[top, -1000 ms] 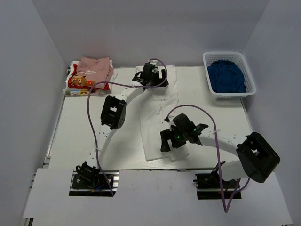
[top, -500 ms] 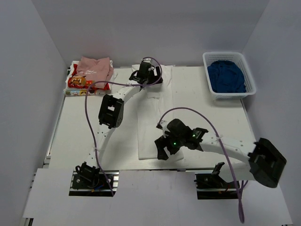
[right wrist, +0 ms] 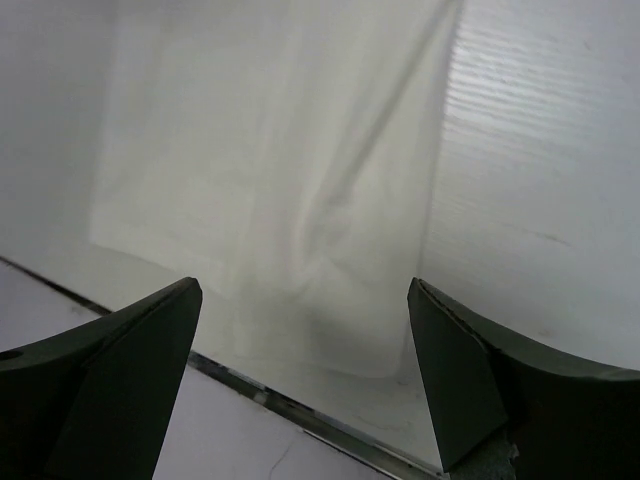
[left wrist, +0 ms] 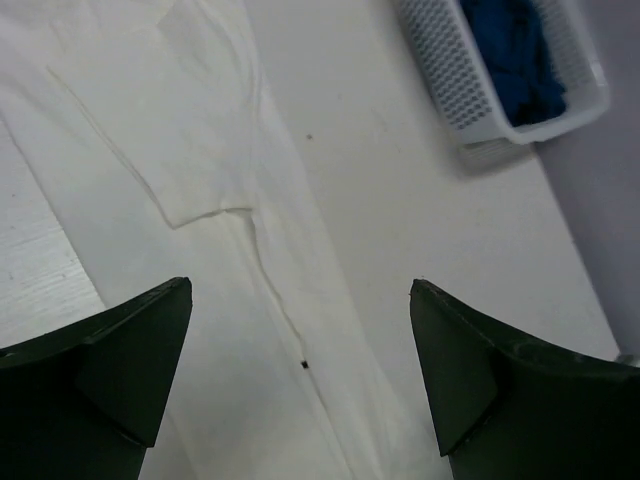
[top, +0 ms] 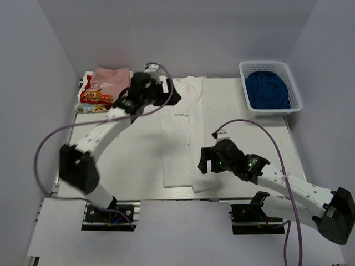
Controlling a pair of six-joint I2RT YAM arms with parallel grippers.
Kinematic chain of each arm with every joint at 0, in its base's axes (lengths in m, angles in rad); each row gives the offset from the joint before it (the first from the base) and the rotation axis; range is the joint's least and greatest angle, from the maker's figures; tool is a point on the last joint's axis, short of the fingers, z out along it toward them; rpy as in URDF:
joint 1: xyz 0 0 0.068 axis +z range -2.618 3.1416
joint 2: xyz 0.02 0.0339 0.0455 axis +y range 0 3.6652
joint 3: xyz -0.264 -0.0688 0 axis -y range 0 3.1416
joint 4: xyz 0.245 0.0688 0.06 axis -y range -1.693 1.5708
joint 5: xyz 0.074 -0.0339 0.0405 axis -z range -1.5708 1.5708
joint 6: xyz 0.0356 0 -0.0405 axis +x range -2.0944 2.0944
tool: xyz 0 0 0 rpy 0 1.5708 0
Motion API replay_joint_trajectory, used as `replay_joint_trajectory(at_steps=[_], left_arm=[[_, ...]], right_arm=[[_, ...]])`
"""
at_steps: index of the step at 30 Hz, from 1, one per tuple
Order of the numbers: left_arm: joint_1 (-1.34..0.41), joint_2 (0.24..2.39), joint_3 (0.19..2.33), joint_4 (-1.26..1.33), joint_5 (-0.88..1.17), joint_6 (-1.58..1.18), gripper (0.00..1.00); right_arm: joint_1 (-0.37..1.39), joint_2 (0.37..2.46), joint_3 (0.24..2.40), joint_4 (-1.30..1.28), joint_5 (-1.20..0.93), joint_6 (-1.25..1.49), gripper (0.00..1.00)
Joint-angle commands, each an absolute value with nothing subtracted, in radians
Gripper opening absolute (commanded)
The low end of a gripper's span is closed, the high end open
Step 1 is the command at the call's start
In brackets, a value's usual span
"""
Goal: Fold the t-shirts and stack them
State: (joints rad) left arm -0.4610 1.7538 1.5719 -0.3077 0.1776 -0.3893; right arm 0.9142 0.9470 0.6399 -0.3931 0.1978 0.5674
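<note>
The left pincer point(left wrist: 300, 295) is released: its two dark fingers point(left wrist: 110, 365) stand wide apart with nothing between them. It hangs above the far end of the white t-shirt point(top: 183, 144), and its wrist view looks down on a folded-in sleeve and a long crease running down the cloth. From above, this arm stretches from its base across the left half of the worktop point(top: 122, 155) to the shirt's top left corner.

The right pincer point(right wrist: 305, 295) is also released, its fingers spread and holding nothing. It hovers over the near end of the same shirt, close to the right-hand edge. Its wrist view shows the bottom hem lying near the front edge of the worktop, with soft wrinkles running up the cloth.

The white t-shirt lies flat in the middle of the worktop as a long, narrow strip folded lengthwise, reaching from the far edge almost to the near edge.

At the far left corner a pink t-shirt point(top: 112, 79) sits folded on top of a printed t-shirt point(top: 91, 98) with red and yellow colours. They are well apart from the white one.

At the far right a white basket point(top: 265, 63) holds a bundle of blue cloth point(top: 268, 88).
</note>
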Motion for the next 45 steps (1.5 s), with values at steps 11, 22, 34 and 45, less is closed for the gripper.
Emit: replay_joint_trajectory(at_steps=[11,22,34,45], left_arm=[[-0.564,1.172,0.603,-0.357,0.365,-0.649,0.99],[-0.690,1.235,0.465,-0.384,0.374,-0.706,0.84],[-0.747,1.460,0.518,-0.285,0.390,-0.706,0.40],[-0.765,1.404,0.640,-0.360,0.419,-0.676,0.00]], right_arm=[[0.785,1.093,0.520,-0.411,0.083,0.589,0.70],[0.775,1.186,0.456,-0.336,-0.143,0.640,0.54],[0.775,1.169,0.445,-0.383,-0.143,0.646,0.53],[0.772,1.097,0.501,-0.348,-0.124,0.650,0.00]])
